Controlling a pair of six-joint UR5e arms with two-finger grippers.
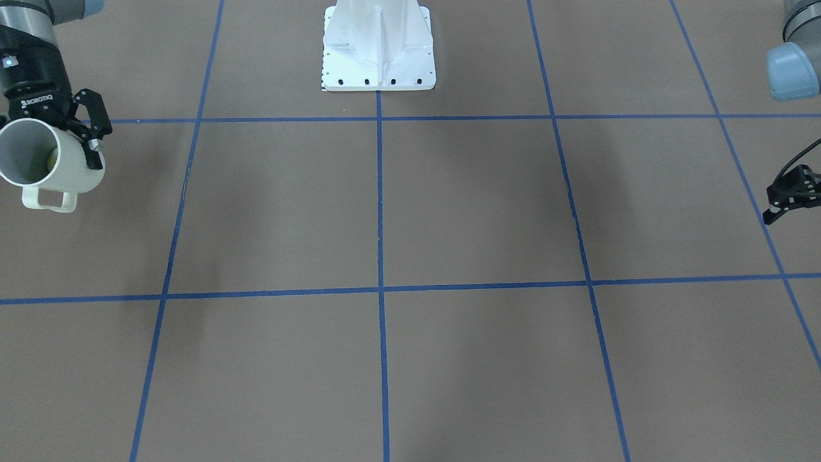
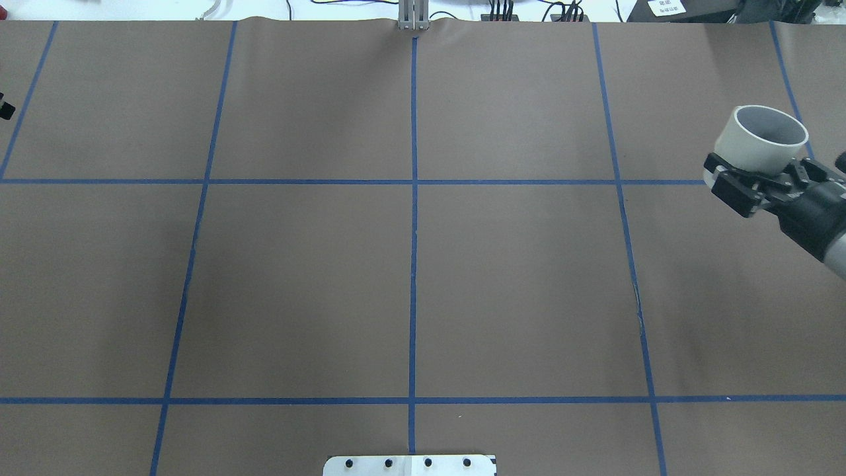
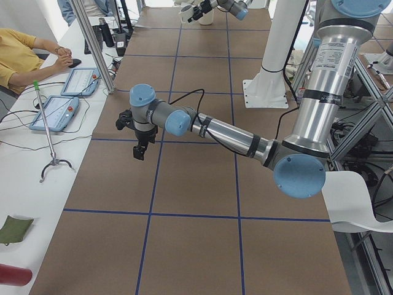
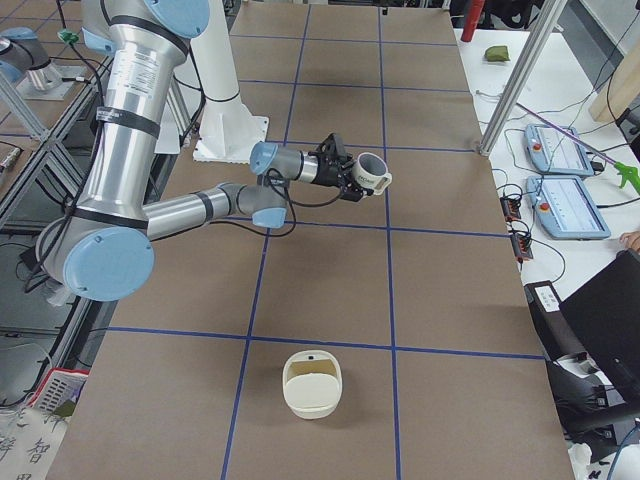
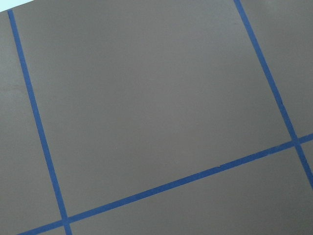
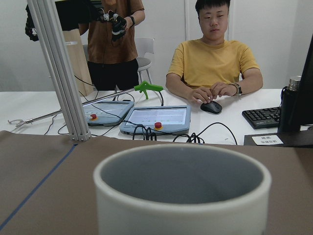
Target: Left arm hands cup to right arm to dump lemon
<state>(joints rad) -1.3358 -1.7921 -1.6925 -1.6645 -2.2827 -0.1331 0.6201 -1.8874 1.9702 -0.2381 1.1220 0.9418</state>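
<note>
Cup (image 6: 181, 223), lemon (image 1: 49, 158) inside, tight in right fingers (image 1: 96, 128); left fingers (image 1: 779, 199) wide open

White cup (image 1: 61, 168); yellow lemon (image 1: 49, 158); blue-gridded brown table (image 1: 481, 205).

Left arm (image 3: 227, 132) and right arm (image 4: 125, 130): silver-grey tubes, light-blue joint caps (image 3: 299, 175).

Smooth white ceramic cup (image 1: 69, 168), matt brown paper table cover (image 1: 474, 205), smooth blue tape lines (image 1: 380, 192)
</note>
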